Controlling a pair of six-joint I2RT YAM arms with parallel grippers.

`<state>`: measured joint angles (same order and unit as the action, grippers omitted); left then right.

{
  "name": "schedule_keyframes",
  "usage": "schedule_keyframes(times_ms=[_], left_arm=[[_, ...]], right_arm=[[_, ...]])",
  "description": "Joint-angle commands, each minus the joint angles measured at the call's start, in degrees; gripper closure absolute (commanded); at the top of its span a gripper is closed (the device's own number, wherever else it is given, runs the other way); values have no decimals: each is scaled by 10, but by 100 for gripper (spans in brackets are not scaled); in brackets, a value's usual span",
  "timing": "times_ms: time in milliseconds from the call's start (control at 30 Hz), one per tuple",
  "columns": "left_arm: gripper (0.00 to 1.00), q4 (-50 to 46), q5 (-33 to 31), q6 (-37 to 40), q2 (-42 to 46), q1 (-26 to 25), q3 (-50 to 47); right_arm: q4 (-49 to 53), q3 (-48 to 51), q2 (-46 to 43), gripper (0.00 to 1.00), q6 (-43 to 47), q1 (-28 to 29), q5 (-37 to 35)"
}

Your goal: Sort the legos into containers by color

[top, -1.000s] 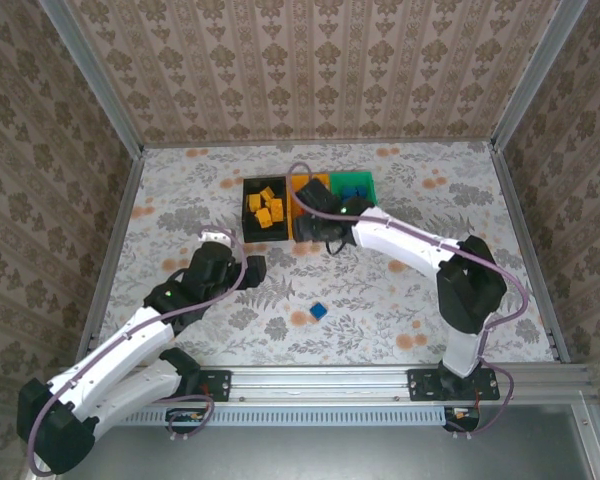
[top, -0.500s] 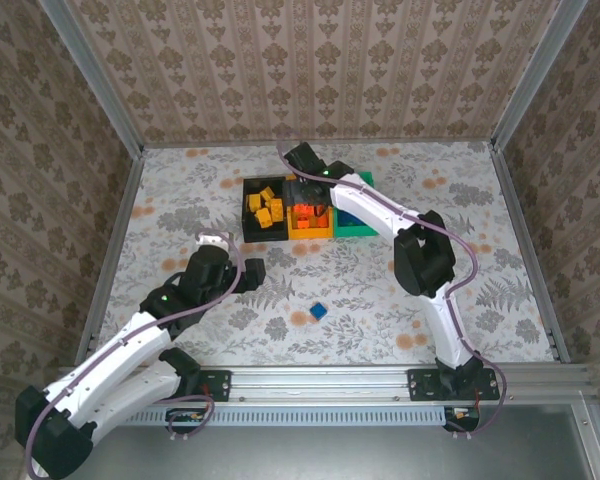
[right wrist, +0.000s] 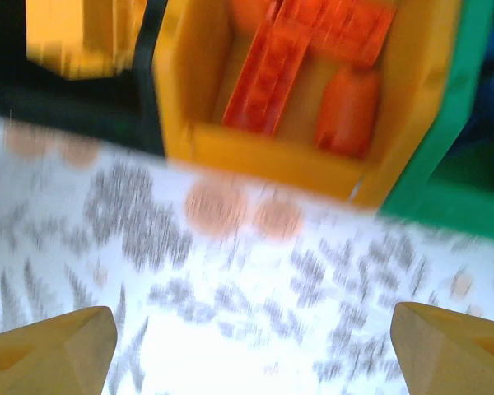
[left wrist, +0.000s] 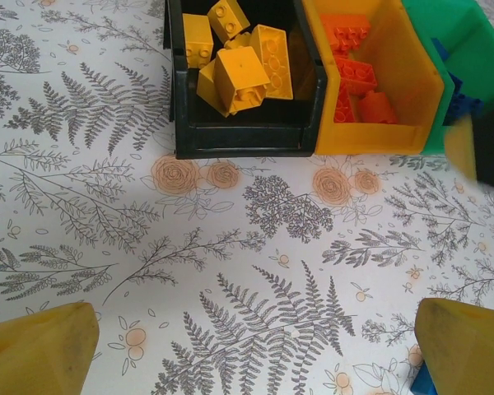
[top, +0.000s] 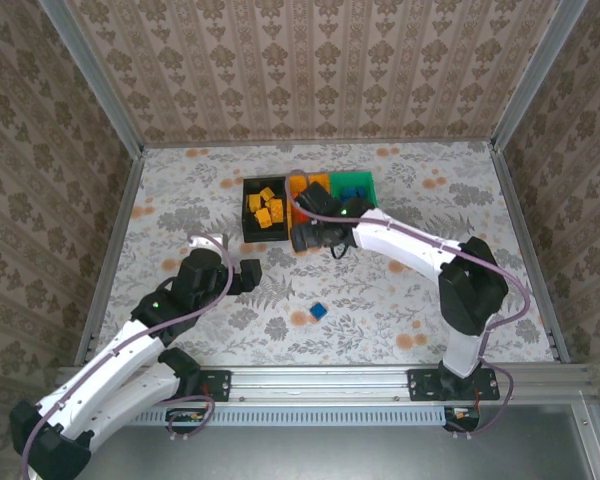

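The containers stand in a row at the back: a black bin (top: pixel 246 225) with yellow legos (left wrist: pixel 240 64), a yellow-orange bin (left wrist: pixel 379 136) with red-orange legos (right wrist: pixel 290 64), and a green bin (top: pixel 365 181) with blue legos (top: pixel 352 192). One blue lego (top: pixel 319 312) lies alone on the table; its corner (left wrist: pixel 423 383) peeks in beside my left finger. My left gripper (left wrist: pixel 255 354) hovers open over bare tablecloth in front of the black bin. My right gripper (right wrist: pixel 251 354) is open and empty just in front of the yellow-orange bin, its view blurred by motion.
The floral tablecloth (top: pixel 380 300) is fenced by an aluminium frame and wallpapered walls. The right gripper's black body (left wrist: pixel 487 148) intrudes at the right edge of the left wrist view, close to the green bin (left wrist: pixel 465 45).
My right gripper has pulled back from over the yellow-orange bin to its near side, and its jaws have spread wider. The left gripper drifted slightly back toward its base, still open.
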<state>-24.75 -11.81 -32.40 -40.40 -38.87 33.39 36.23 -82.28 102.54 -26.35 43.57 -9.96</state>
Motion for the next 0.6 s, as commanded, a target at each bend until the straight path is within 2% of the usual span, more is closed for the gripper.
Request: schedule_keyframes(times_ms=[0, 100, 333, 567], left_arm=[[0, -8, -4, -8, 7, 6, -11], [0, -9, -4, -12, 8, 9, -14], [0, -9, -5, -18, 11, 16, -22], [0, -8, -2, -20, 9, 25, -28]], right_arm=[[20, 67, -24, 12, -7, 31, 41], [28, 112, -25, 13, 4, 62, 72], [22, 151, 9, 17, 8, 109, 72], [0, 163, 38, 32, 2, 121, 67]])
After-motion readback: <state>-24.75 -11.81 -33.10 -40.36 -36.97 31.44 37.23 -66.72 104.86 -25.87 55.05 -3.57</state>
